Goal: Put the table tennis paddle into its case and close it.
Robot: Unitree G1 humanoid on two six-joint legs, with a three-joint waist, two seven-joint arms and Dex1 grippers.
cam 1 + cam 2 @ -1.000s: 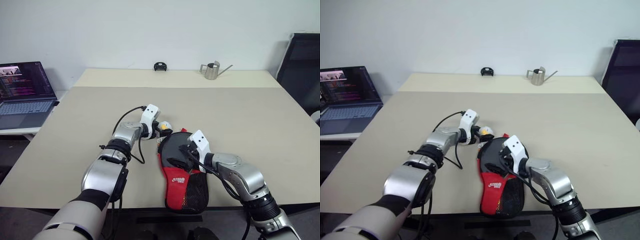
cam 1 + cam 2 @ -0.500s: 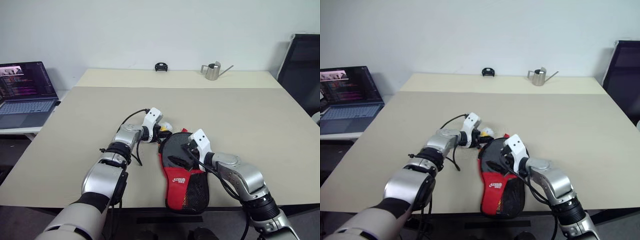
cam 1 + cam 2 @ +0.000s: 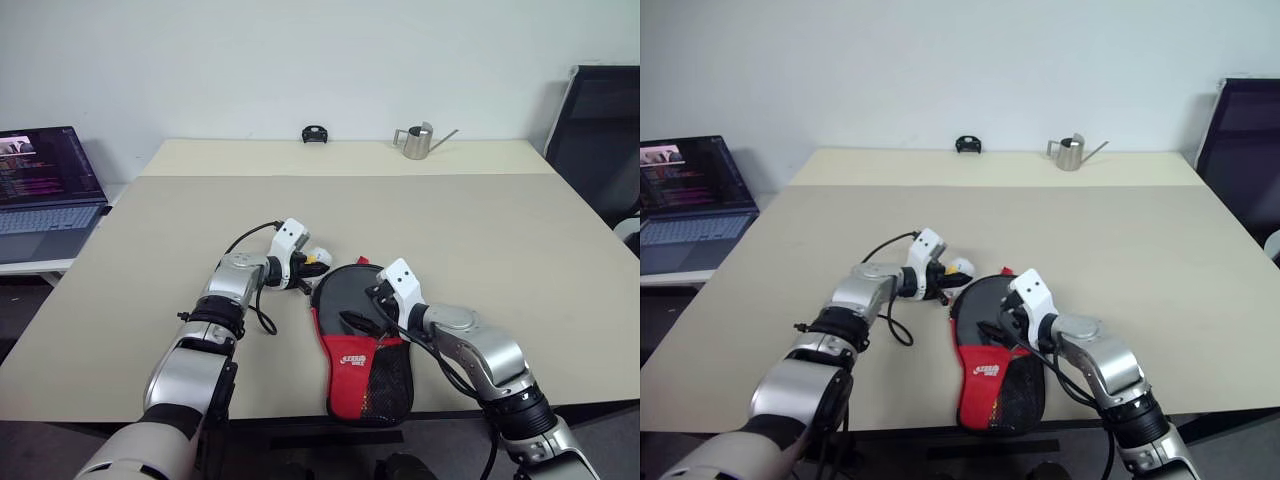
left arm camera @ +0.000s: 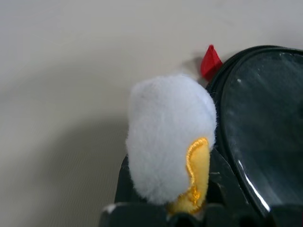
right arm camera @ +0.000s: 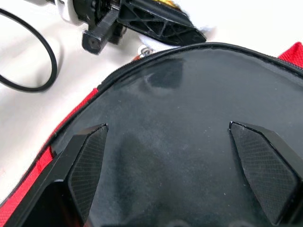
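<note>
At the counter's point(image 3: 480, 230) near edge the case point(image 3: 362, 340) lay closed-looking, soft fabric, likely light and floppy, best taken by its zipper rim; left gripper point(image 3: 308, 270) jaws clamped on a white fluffy pull point(image 4: 170, 137), right gripper point(image 5: 182, 165) jaws apart over the case.

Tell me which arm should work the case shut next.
Left. Its gripper is shut on the white-and-yellow fluffy charm at the rim of the case, seemingly the zipper pull. The right gripper rests open-jawed on the case's black top, better placed to steady it.
</note>
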